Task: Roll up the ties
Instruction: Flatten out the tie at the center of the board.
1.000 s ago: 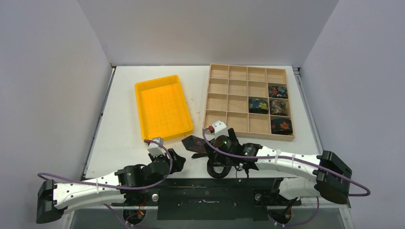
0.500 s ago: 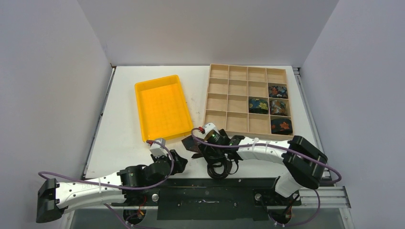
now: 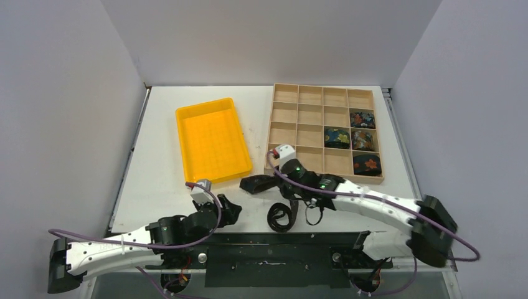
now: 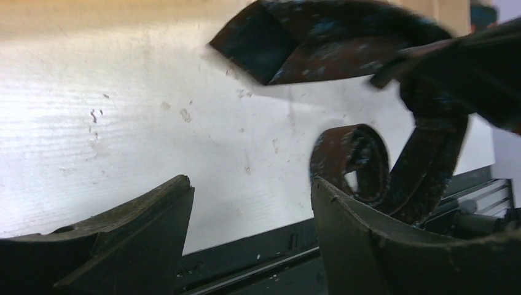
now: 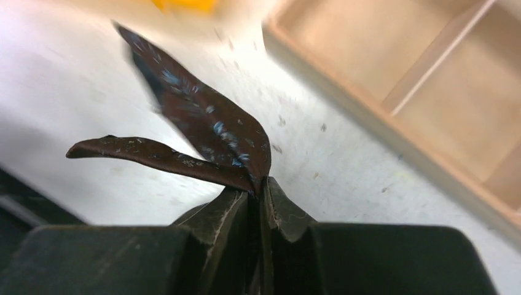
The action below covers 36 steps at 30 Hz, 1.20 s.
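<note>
At the table's (image 3: 162, 187) near edge, left gripper (image 3: 231, 206) sits open and empty, right gripper (image 5: 258, 189) pinches the unrolled tie (image 3: 254, 184) by its wide end; pickup step, next probably needs laying it flat for rolling.

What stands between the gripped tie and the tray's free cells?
Nothing visible. The right gripper is shut on the tie just off the tray's near rim. Only bare table lies between, and the nearest cells are empty.
</note>
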Motion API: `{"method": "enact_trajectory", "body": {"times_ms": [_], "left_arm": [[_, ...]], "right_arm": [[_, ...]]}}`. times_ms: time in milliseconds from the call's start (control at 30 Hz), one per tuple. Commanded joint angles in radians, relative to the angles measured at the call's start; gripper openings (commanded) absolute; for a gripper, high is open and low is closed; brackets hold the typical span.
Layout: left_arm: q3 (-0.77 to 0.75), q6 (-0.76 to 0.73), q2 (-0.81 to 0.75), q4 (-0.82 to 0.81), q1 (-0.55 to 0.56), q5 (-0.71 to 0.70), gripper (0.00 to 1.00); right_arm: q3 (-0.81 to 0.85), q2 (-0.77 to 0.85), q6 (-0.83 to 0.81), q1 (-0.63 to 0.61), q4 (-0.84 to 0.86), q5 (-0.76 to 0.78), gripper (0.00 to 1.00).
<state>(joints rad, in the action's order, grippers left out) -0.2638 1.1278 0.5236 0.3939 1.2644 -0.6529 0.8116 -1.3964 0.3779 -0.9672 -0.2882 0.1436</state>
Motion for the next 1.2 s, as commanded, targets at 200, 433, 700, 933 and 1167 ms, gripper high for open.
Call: {"method": "enact_trajectory", "body": {"times_ms": [200, 433, 700, 933, 1167], "left_arm": [[-0.200, -0.417, -0.216, -0.299, 0.004, -0.144, 0.97], [-0.275, -0.851, -0.185, -0.763, 0.004, 0.067, 0.96], [-0.381, -0.919, -0.026, -0.720, 0.004, 0.341, 0.96], [-0.272, -0.869, 0.010, -0.878, 0.004, 0.598, 0.96], [-0.309, -0.937, 0.068, -0.926, 0.004, 0.648, 0.96]], "right_arm": [[0.393, 0.516, -0.127, 0.001, 0.036, -0.063, 0.05], [0.695, 0.492, -0.103, 0.001, 0.147, -0.321, 0.05], [0.806, 0.377, -0.033, 0.001, 0.234, -0.428, 0.05], [0.765, 0.356, 0.036, 0.001, 0.371, -0.513, 0.05], [0.728, 0.317, 0.183, 0.002, 0.533, -0.629, 0.05]]}}
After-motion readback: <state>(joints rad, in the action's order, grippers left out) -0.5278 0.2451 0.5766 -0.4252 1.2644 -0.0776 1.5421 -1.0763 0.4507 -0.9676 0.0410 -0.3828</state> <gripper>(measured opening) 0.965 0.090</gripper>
